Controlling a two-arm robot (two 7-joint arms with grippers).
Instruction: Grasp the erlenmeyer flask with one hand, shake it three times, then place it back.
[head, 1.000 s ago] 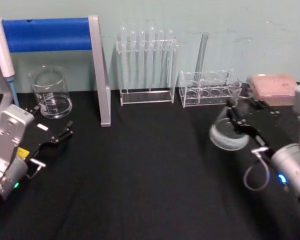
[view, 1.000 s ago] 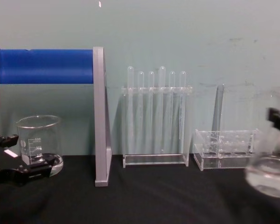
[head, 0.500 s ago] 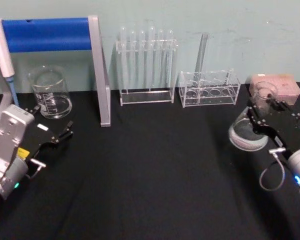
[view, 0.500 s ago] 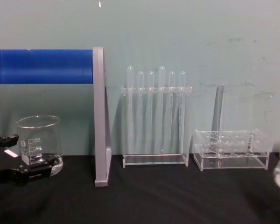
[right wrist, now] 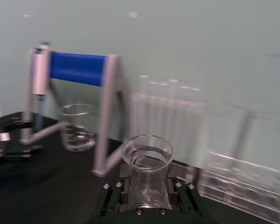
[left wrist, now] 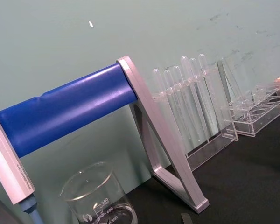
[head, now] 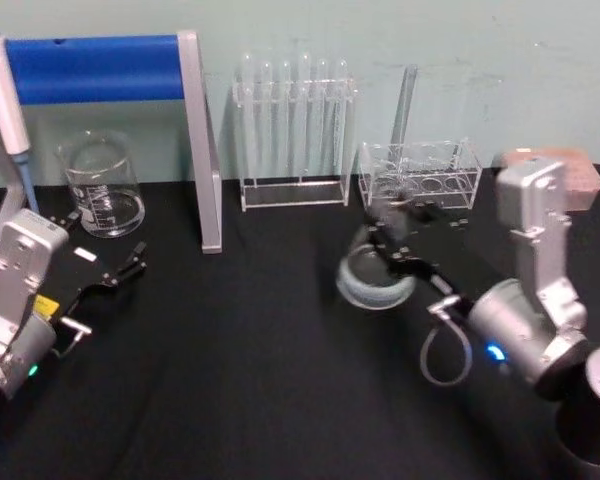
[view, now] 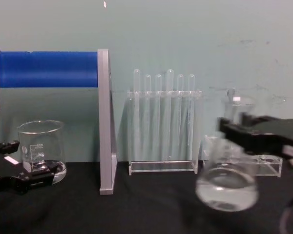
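Observation:
The erlenmeyer flask (head: 375,277) is clear glass with a wide base, and it hangs tilted above the black table just right of centre. My right gripper (head: 402,243) is shut on its neck. From the chest the flask (view: 227,187) shows in the air before the low rack, its neck inside the black right gripper (view: 239,130). In the right wrist view the flask (right wrist: 147,168) stands between the fingers with its rim toward the camera. My left gripper (head: 108,242) rests open near the beaker at the table's left.
A glass beaker (head: 102,185) stands at the back left under a blue-bar stand (head: 90,68) with a pipette (head: 2,90). A tall test tube rack (head: 293,130) and a low clear rack (head: 418,175) line the back wall. A pink box (head: 545,165) sits far right.
The right gripper has swung the flask left, from the table's right edge to just right of centre. The left arm has not moved.

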